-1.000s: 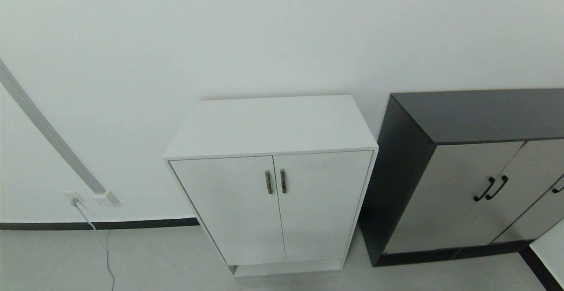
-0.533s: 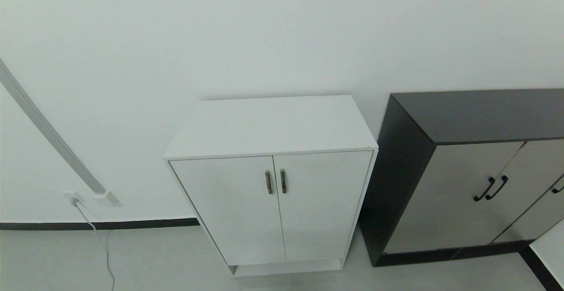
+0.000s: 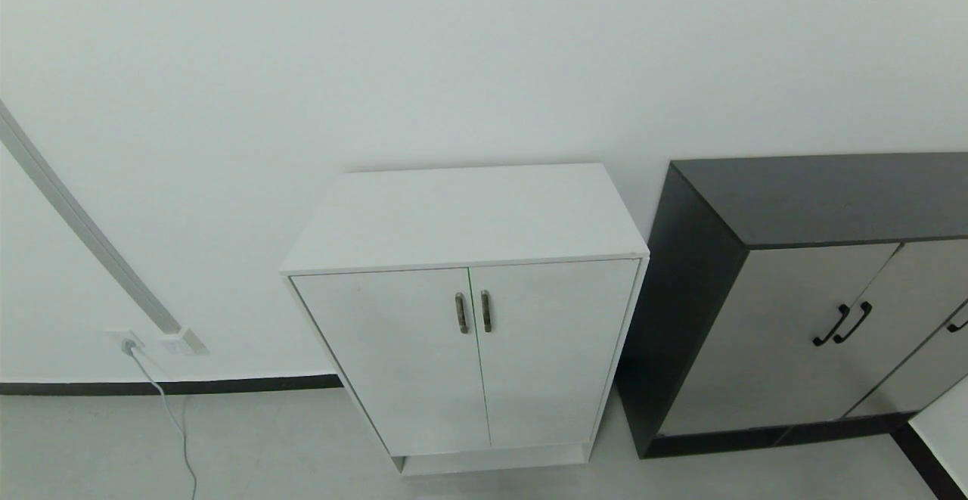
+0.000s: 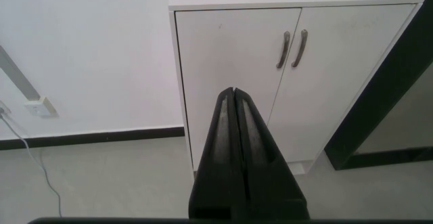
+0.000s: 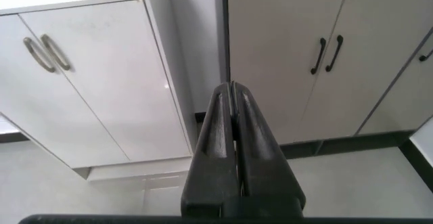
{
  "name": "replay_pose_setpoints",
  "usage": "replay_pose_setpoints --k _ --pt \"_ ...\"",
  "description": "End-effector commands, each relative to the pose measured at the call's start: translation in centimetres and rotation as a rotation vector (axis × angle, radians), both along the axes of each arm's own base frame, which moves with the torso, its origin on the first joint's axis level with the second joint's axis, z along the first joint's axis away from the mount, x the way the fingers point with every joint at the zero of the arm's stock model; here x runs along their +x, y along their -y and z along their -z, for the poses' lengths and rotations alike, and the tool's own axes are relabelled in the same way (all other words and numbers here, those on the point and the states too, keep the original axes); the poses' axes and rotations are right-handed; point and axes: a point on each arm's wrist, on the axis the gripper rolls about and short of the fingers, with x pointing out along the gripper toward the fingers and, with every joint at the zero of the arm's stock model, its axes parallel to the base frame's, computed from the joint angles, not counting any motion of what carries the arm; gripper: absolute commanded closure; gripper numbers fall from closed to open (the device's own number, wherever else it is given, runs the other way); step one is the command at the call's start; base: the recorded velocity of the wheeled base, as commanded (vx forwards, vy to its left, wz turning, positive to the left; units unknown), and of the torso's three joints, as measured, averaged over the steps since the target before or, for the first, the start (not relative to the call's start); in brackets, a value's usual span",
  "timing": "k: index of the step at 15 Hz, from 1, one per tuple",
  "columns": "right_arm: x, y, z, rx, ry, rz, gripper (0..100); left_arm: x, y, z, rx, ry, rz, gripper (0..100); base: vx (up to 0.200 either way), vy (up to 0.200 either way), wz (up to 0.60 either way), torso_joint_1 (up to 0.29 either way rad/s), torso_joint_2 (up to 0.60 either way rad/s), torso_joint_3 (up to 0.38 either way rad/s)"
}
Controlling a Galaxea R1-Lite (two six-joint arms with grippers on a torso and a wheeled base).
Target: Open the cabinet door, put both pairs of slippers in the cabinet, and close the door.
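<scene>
We hold both claws pressed together before the shut white cabinet [image 3: 463, 220].
The cabinet stands on the floor [image 3: 287, 447] against the wall, with its two doors closed and the two handles [image 3: 460, 312] side by side at the middle seam. Just beside it, on our right, stands a dark cabinet [image 3: 794, 197]. Our left claw [image 4: 234, 92] has the fingers together and holds nothing; it faces the left door [image 4: 223, 55]. Our right claw [image 5: 232, 85] is the same, empty, and faces the place between the two cabinets. On the wall at our left is a socket [image 3: 125, 341] with a cable [image 3: 170, 409].
</scene>
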Motion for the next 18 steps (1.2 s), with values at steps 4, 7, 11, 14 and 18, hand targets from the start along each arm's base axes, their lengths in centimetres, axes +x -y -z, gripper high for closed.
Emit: replay_pose_setpoints --k 4,7,11,14,18 --pt "0.00 0.00 0.01 -0.005 -0.001 -0.001 100 0.01 0.00 0.00 0.000 -0.001 0.000 100 0.000 0.000 0.00 0.000 0.00 0.000" --pt "0.00 -0.01 0.01 -0.011 -0.001 -0.006 100 0.02 0.00 0.04 0.000 -0.002 0.000 100 0.000 0.000 0.00 0.000 0.00 0.000" --pt "0.00 -0.02 0.03 -0.020 -0.003 -0.009 100 0.01 0.00 0.00 0.000 -0.001 0.000 100 0.000 0.000 0.00 0.000 0.00 0.000" --pt "-0.01 -0.02 0.00 -0.022 -0.003 -0.010 100 0.01 0.00 0.00 0.000 -0.001 0.000 100 0.000 0.000 0.00 0.000 0.00 0.000" --pt "-0.01 -0.03 0.01 -0.034 -0.004 -0.015 100 0.01 0.00 0.00 0.000 -0.001 0.000 100 0.000 0.000 0.00 0.000 0.00 0.000"
